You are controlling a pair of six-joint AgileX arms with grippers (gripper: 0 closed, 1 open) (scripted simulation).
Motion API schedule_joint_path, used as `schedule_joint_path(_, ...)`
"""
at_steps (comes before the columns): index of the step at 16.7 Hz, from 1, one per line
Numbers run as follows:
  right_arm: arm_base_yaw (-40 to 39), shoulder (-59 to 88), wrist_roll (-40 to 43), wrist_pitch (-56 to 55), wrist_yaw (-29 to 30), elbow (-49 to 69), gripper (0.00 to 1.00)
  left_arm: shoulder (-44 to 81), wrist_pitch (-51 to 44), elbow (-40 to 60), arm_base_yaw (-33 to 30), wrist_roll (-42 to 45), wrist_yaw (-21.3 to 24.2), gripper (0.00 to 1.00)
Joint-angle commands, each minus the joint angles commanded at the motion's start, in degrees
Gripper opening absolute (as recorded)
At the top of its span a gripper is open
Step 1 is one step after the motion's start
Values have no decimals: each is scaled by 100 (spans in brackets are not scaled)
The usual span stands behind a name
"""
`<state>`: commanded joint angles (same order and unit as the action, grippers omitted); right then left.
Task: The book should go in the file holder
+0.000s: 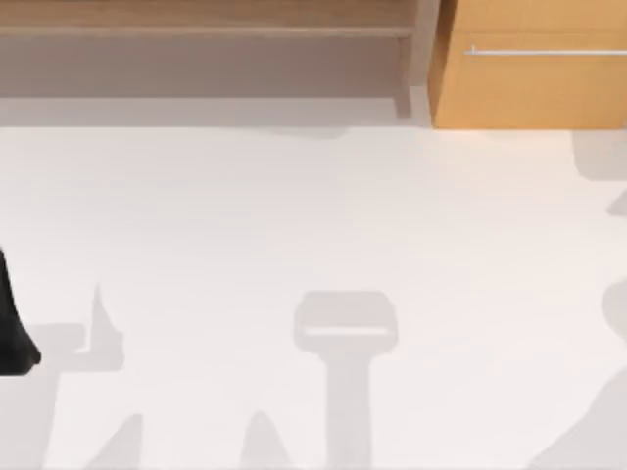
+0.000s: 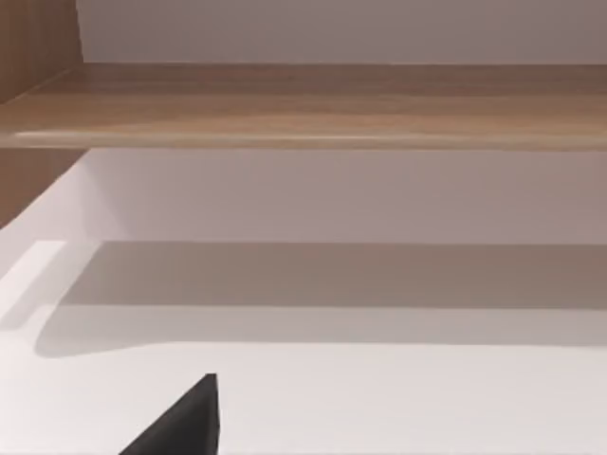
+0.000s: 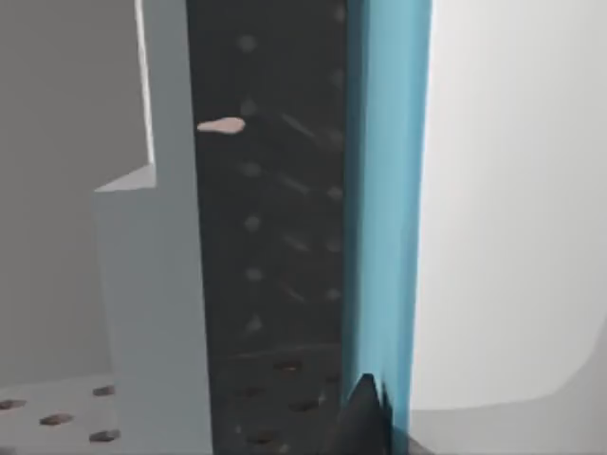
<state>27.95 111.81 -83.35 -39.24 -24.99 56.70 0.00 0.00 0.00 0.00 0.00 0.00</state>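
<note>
In the right wrist view the book (image 3: pixel 389 190) shows as a light blue strip standing on edge against the dark perforated inside of the file holder (image 3: pixel 152 284), whose pale grey wall rises beside it. A dark tip of my right gripper (image 3: pixel 365 417) sits close against the blue cover. My left arm (image 1: pixel 12 323) is a dark shape at the table's left edge, parked, and a dark tip of my left gripper (image 2: pixel 180 422) hangs over bare white table.
A wooden shelf (image 1: pixel 206 20) runs along the back of the white table (image 1: pixel 313 215), with an orange-brown cabinet (image 1: pixel 529 78) and its metal handle at the back right. Soft shadows of the arms lie on the table's near half.
</note>
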Motion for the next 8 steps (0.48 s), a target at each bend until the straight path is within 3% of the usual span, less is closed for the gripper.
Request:
schedule_joint_path(5,-14,126,-16,21,51,110,0,0,0,0,0,0,0,100)
schedule_joint_path(8,-14,126,-16,21,51,110,23,0,0,0,0,0,0,100)
